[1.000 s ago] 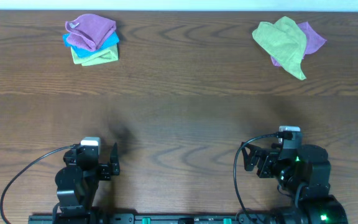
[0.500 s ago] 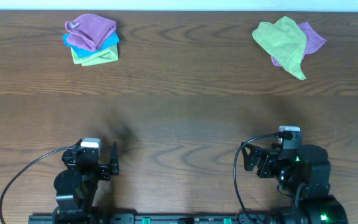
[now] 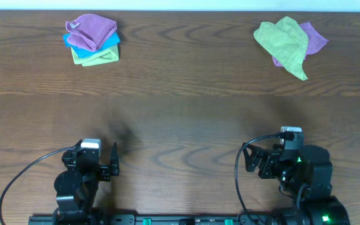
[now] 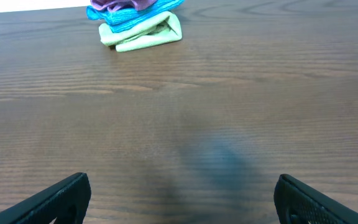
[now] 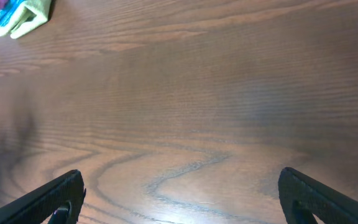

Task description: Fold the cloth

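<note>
The purple towel [image 3: 92, 30] lies crumpled on top of a blue cloth [image 3: 110, 42] and a green cloth [image 3: 99, 58] at the far left of the bench [image 3: 180, 112]. The left claw [image 4: 182, 202] and the right claw [image 5: 182, 198] both gape wide, empty, well apart from the towel.

Our left tool [image 4: 182, 179] and right tool [image 5: 180, 173] have black wedge-shaped fingers [image 4: 67, 196]. Our matte black arms [image 3: 77, 184] carry white caps [image 3: 90, 143], looping black cables [image 3: 24, 175], and green lights [image 3: 299, 160] on the right.
</note>
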Robot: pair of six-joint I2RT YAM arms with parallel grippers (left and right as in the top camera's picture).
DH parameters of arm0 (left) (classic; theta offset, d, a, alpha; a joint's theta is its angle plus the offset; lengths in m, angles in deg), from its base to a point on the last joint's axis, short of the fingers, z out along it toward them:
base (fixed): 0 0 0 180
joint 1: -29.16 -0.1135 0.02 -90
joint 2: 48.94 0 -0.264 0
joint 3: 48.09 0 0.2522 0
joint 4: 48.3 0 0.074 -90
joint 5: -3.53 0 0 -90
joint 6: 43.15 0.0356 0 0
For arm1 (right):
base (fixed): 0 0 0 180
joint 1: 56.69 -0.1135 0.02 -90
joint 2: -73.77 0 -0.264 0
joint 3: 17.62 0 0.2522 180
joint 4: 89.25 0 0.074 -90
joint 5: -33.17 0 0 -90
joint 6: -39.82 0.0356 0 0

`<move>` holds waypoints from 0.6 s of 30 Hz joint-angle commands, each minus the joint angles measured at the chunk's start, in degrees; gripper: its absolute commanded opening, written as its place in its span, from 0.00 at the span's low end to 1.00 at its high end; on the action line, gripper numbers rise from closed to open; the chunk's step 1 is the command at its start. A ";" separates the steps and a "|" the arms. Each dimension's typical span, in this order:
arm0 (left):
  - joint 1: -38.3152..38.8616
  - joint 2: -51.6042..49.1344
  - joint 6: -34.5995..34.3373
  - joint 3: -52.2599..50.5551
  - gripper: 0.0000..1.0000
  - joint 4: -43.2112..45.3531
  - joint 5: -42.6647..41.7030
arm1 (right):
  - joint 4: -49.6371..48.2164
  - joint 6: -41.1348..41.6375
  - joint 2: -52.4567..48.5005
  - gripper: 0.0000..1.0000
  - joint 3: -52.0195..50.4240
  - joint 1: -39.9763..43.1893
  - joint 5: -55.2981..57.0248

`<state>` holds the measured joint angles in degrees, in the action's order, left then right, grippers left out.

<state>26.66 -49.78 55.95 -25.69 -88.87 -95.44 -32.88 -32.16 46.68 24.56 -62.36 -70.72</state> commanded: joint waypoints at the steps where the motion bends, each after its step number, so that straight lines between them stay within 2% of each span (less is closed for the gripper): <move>1: 0.28 0.59 1.03 -0.98 0.96 -0.31 0.42 | 0.09 0.83 0.37 0.99 -0.15 0.50 -0.04; 6: 0.28 0.59 1.03 -0.98 0.95 -0.31 0.42 | 2.01 0.76 2.93 0.99 -0.15 0.50 0.22; 10: 0.28 0.59 1.03 -0.98 0.95 -0.31 0.42 | 4.98 -0.15 8.63 0.99 -0.94 0.52 9.20; 18: 0.28 0.59 1.03 -0.98 0.95 -0.31 0.42 | 4.33 -12.87 16.33 0.99 -6.82 2.82 12.85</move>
<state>26.66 -49.78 55.95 -25.69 -88.87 -95.44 -28.29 -39.31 61.49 19.32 -60.39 -60.10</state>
